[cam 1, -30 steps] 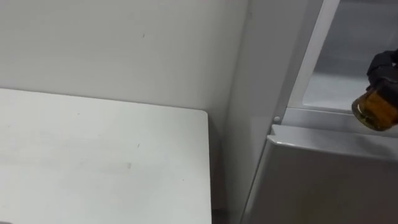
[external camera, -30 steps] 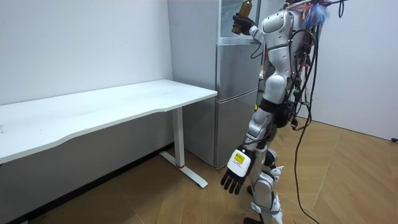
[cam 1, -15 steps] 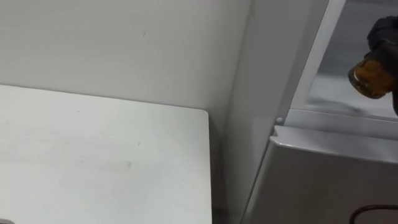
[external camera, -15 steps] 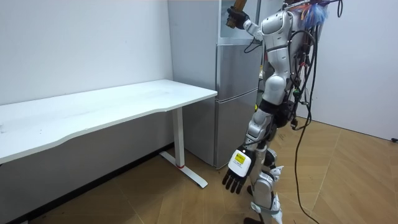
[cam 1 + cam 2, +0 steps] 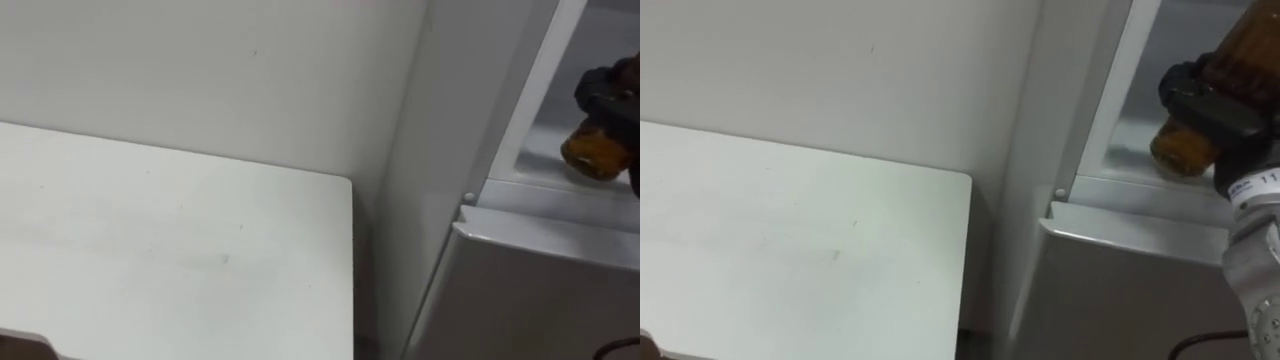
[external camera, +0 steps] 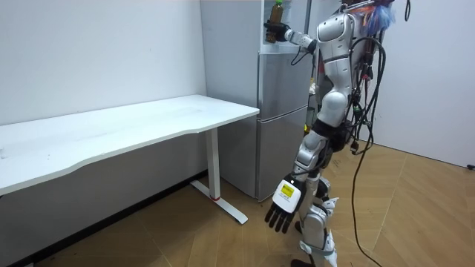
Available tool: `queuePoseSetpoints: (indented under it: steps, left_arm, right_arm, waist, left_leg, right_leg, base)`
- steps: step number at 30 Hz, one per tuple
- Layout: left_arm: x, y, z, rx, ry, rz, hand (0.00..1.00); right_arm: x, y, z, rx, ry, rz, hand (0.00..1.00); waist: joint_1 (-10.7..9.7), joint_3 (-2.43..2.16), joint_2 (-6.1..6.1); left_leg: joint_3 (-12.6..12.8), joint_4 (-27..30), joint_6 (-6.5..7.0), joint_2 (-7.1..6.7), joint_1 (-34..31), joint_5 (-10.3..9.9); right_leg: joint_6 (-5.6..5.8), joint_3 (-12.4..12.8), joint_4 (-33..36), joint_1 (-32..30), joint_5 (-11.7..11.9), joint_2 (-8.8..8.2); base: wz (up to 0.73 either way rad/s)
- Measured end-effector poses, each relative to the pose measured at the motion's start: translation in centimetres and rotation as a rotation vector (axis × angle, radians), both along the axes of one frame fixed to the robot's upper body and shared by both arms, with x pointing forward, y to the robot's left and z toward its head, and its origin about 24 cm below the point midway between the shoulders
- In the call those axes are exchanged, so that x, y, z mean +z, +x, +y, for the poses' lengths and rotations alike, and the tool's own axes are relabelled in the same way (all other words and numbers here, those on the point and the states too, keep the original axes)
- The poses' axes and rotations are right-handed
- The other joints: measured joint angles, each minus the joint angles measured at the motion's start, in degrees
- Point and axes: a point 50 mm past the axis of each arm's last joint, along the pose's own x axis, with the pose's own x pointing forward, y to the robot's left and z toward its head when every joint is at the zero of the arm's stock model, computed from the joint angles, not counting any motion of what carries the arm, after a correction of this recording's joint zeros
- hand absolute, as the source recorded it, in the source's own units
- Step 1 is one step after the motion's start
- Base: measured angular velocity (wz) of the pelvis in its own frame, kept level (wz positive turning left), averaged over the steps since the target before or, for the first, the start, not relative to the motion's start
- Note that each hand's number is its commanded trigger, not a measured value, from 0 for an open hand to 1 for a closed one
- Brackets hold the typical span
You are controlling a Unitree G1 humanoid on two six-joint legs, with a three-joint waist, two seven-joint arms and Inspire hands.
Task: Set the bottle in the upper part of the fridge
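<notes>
Your L hand hangs low by the thigh, fingers loose & straight, holding nothing. The counter sits at left, its far right corner just beside the fridge. Farther right, your R hand has reached deeper into the open top compartment vs a sec ago. Its fingers are clamped round the bottle, which now stands nearly upright, base low over the upper shelf. Can't tell if it touches yet. The carry looks abt done; what's left is prob. set down, let go, then back the arm out w/o tipping it.
</notes>
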Motion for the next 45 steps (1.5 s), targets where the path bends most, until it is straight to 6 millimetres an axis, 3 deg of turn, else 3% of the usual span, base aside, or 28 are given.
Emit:
queuePoseSetpoints:
  steps: [4,8,11,17,29,45]
  left_arm:
    - [-0.1,-0.3,0.0,0.005,-0.014,0.023,0.0]
    - [0.0,-0.4,0.3,0.006,-0.005,0.031,0.0]
    - [0.1,-0.5,0.5,0.006,0.003,0.037,0.0]
    - [0.4,-0.2,1.1,-0.01,0.023,0.036,0.0]
    - [0.7,-0.3,1.6,0.002,0.046,0.036,0.0]
    - [0.8,-0.7,1.9,0.017,0.053,0.05,0.0]
  right_arm:
    - [0.0,0.5,-0.2,0.018,0.005,0.014,1.0]
    - [-0.3,1.8,-0.1,0.031,-0.003,0.068,1.0]
    - [-0.4,2.0,-0.4,0.042,-0.067,0.114,1.0]
    - [-0.2,2.2,-1.5,0.032,-0.095,0.148,1.0]
    - [0.3,3.3,-2.5,0.024,-0.089,0.198,1.0]
    - [-0.3,3.0,-3.9,-0.036,-0.157,0.278,1.0]
  waist:
    - [0.12,0.1,-0.65]
    - [0.01,0.58,-1.85]
    - [0.18,0.38,-2.25]
    - [1.44,0.31,-2.3]
    - [1.55,0.21,-1.59]
    - [3.23,0.14,-1.83]
  left_leg:
    - [-0.22,0.09,0.0,0.03,0.4,0.02]
    - [-0.39,0.0,0.0,0.0,0.62,0.01]
    - [-0.82,-0.11,0.0,-0.19,0.47,-0.01]
    - [-1.71,-0.14,0.01,-0.21,0.31,-0.01]
    - [-1.95,-0.12,-0.01,-0.02,0.09,0.0]
    - [-2.09,-0.15,-0.08,0.0,0.84,0.04]
  right_leg:
    - [0.0,-0.14,-0.04,0.36,0.0,0.11]
    - [-0.04,-0.02,-0.04,0.89,-0.05,-0.1]
    - [-0.03,-0.15,-0.1,0.87,-0.06,0.09]
    - [-0.02,-0.6,-0.27,0.92,-0.06,0.12]
    - [-0.02,-1.6,-0.28,1.06,-0.06,0.03]
    - [-0.02,-1.79,-0.28,1.89,-0.06,0.07]
  base:
    - [0.0]
    - [0.01]
    - [0.06]
    - [0.05]
    - [0.01]
    - [0.0]
